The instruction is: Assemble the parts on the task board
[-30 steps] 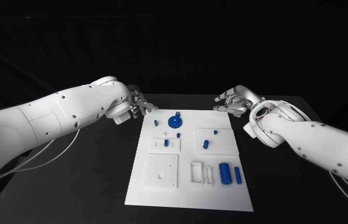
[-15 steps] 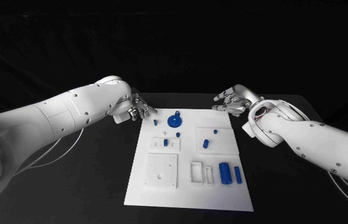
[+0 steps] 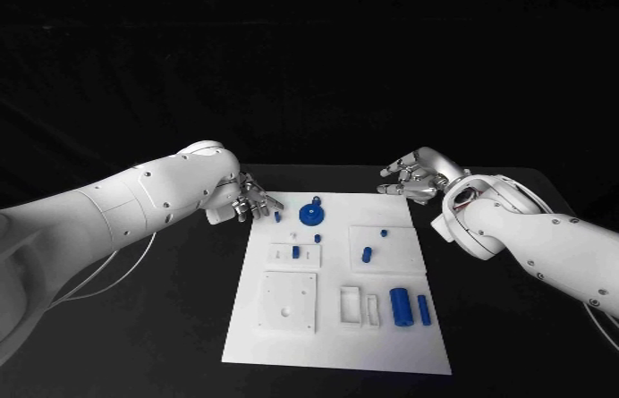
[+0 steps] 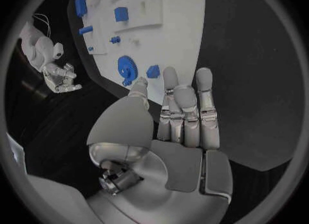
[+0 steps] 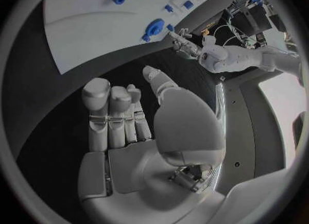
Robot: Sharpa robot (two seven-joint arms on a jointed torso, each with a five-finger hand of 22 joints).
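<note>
The white task board (image 3: 335, 349) lies in the middle of the black table. A blue gear (image 3: 311, 215) stands near its far edge, with a small blue piece (image 3: 277, 217) just left of it. My left hand (image 3: 245, 199) hovers at the board's far left corner, fingers apart and holding nothing; in the left wrist view its fingertips (image 4: 169, 74) reach close to the small blue piece (image 4: 152, 71) and the gear (image 4: 126, 69). My right hand (image 3: 413, 176) hangs over the far right corner, fingers spread and empty, as the right wrist view shows (image 5: 129, 116).
Small blue pegs (image 3: 295, 252) (image 3: 367, 255) stand mid-board. Two blue cylinders (image 3: 400, 306) (image 3: 423, 309) lie near the right edge beside white slotted blocks (image 3: 351, 305). A square white plate (image 3: 288, 301) sits at the near left. Black table surrounds the board.
My left hand has slid a little to the right, closer to the small blue piece at the board's far left corner. The right hand has stayed put.
</note>
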